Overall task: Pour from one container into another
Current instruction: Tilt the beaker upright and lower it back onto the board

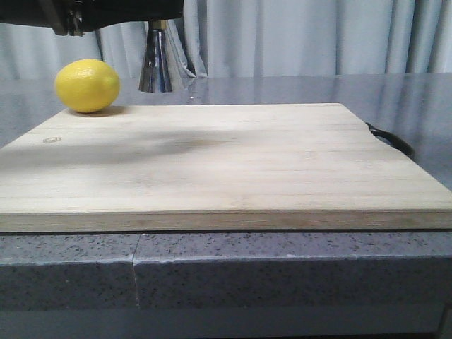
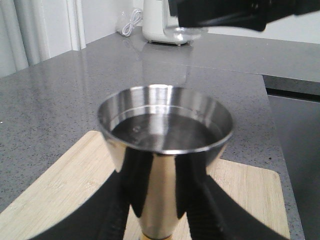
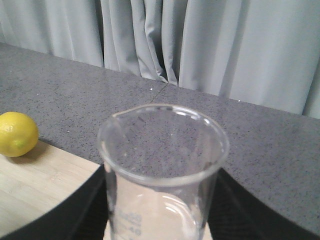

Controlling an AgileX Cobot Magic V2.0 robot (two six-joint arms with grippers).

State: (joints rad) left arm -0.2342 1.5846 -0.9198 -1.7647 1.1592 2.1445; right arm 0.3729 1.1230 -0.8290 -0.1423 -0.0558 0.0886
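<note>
In the left wrist view the steel jigger (image 2: 165,125) stands upright between black fingers (image 2: 112,205), and my left gripper (image 2: 162,182) is shut on its narrow waist. Its upper cup holds clear liquid. In the front view only the jigger's lower cone (image 1: 161,67) shows, behind the board's far left; a black arm (image 1: 106,14) hides its top. My right gripper (image 3: 162,200) is shut on the clear glass beaker (image 3: 162,150), which is upright with its spout toward the lemon. I cannot tell whether it holds liquid. The beaker is out of the front view.
A yellow lemon (image 1: 87,85) lies on the back left of the wooden board (image 1: 226,169). A black handle (image 1: 392,138) sticks out at the board's right side. A white appliance (image 2: 165,27) stands far off on the grey counter. Grey curtains hang behind.
</note>
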